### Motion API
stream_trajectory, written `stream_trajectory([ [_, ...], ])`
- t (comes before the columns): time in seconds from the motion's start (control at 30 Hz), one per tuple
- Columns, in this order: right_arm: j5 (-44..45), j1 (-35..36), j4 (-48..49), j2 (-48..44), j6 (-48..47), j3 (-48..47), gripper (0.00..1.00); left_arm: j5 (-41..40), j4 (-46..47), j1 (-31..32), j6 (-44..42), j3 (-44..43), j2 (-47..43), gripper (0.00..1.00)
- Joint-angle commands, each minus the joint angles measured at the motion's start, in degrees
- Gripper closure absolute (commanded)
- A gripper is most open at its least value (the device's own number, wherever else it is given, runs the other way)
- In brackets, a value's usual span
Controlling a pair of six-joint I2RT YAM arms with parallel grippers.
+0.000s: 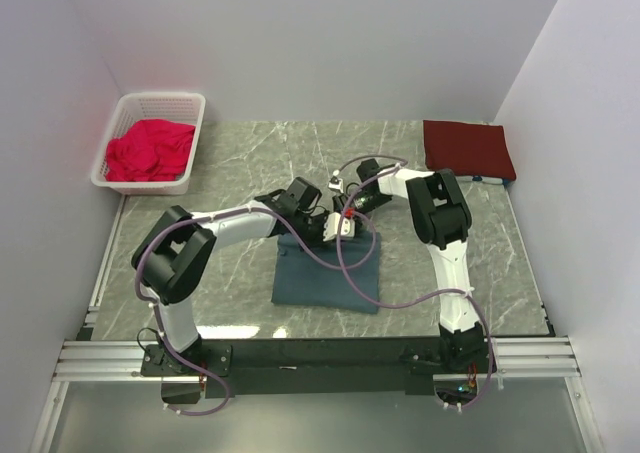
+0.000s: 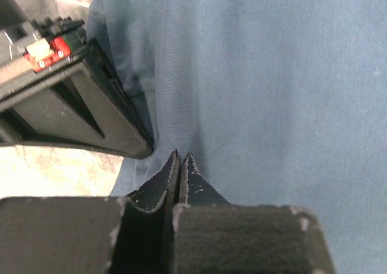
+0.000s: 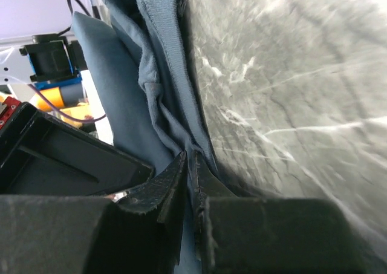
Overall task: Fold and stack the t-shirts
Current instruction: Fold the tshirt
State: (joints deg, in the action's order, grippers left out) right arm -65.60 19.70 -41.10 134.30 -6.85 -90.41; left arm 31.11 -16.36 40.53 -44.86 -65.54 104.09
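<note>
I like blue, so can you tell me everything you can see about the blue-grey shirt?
The blue-grey t-shirt is soft, plain cloth, folded into a rough rectangle. It lies in the middle of the marble table. Its far edge is bunched into layered folds. The left tool and the right tool are both shut on that edge, close beside each other. A purple cable loops above it.

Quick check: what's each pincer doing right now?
Left pincer: closed on the blue-grey shirt.
Right pincer: closed on the same shirt's bunched edge.
</note>
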Motion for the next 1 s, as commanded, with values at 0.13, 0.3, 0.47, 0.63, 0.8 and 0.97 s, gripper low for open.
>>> stream_trajectory([
  [0.13,-1.98,1.83,1.11,2.72,-0.18,0.85,0.86,-0.97,-0.78,2.09,0.12,-1.26,-5.39,0.99],
  [0.3,-2.16,2.00,-1.08,4.74,-0.44,-0.90,0.86,-2.11,-1.74,1.74,-0.48,-4.15,-5.66,0.99],
  [0.47,-3.39,2.00,-3.28,6.76,-1.14,-1.35,0.86,-2.90,-0.69,0.69,-1.63,-5.92,-4.34,1.00],
  [0.63,-4.09,2.00,-3.11,6.59,-1.06,-0.21,0.86,-3.60,0.36,-1.51,-1.98,-7.93,-2.15,1.00],
  [0.8,-4.80,2.00,-3.63,6.41,-1.14,-0.20,0.86,-4.31,1.33,-2.65,-3.03,-8.38,-0.47,1.00],
  [0.97,-4.45,2.01,-4.16,5.71,-1.06,-0.29,0.85,-6.84,5.37,-2.74,-3.04,-6.27,0.84,0.99],
])
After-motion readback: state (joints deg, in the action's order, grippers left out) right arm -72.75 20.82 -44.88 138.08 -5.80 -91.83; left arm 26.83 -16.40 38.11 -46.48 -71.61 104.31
